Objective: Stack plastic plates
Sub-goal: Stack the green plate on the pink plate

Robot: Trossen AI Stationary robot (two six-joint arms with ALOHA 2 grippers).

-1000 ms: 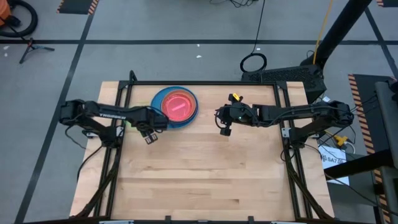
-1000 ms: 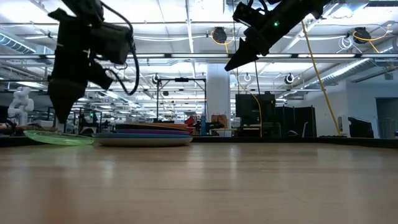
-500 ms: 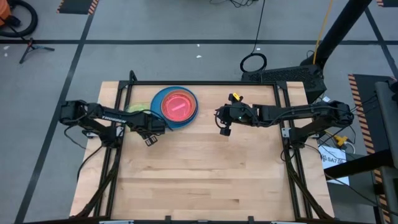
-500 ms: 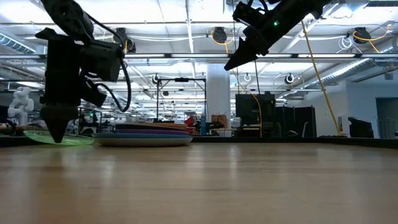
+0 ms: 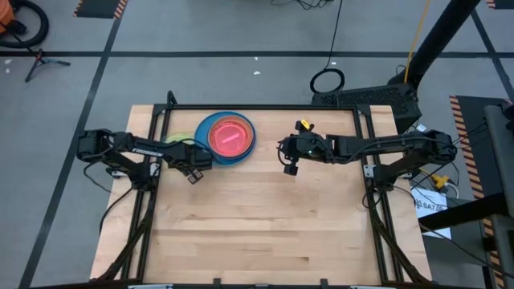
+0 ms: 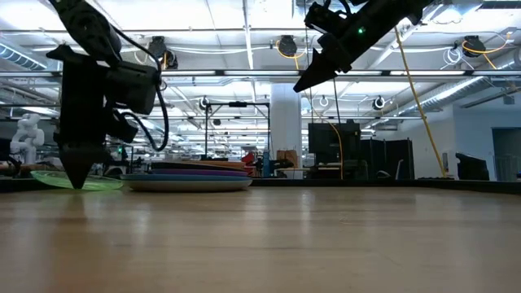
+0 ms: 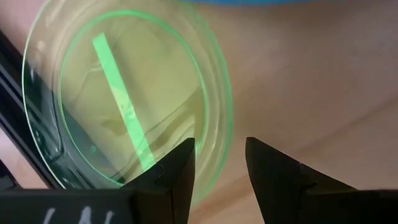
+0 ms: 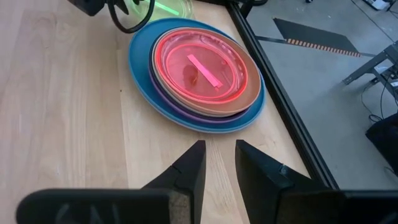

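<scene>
A stack of plastic plates [image 5: 227,136] sits at the table's far left, also in the low view [image 6: 187,177]. It has a large blue plate at the bottom, purple and tan rims above it, and a translucent pink plate [image 8: 199,68] on top. A translucent green plate [image 7: 124,93] lies tilted left of the stack [image 5: 175,140], partly over the black frame rail. My left gripper [image 7: 217,165] is open and low at the green plate's rim [image 6: 79,181]. My right gripper [image 5: 291,167] is open and hangs high, right of the stack [image 8: 219,165]. My left gripper comes from above, pointing down, at the green plate's rim [image 7: 219,134] on the side facing the table's middle. One finger [image 7: 177,168] stands over the plate's inside and one outside the rim. I cannot tell whether either finger touches it. The plate lies tilted, its left side raised on the rail.
A black frame rail [image 7: 31,124] runs along the table's left edge under part of the green plate, and another runs along the far edge [image 8: 273,87]. Bare wood [image 5: 265,225] stretches across the middle and near half of the table.
My left gripper has moved toward the table's left edge and come down to the green plate's rim. The plates and my right arm have kept still.
</scene>
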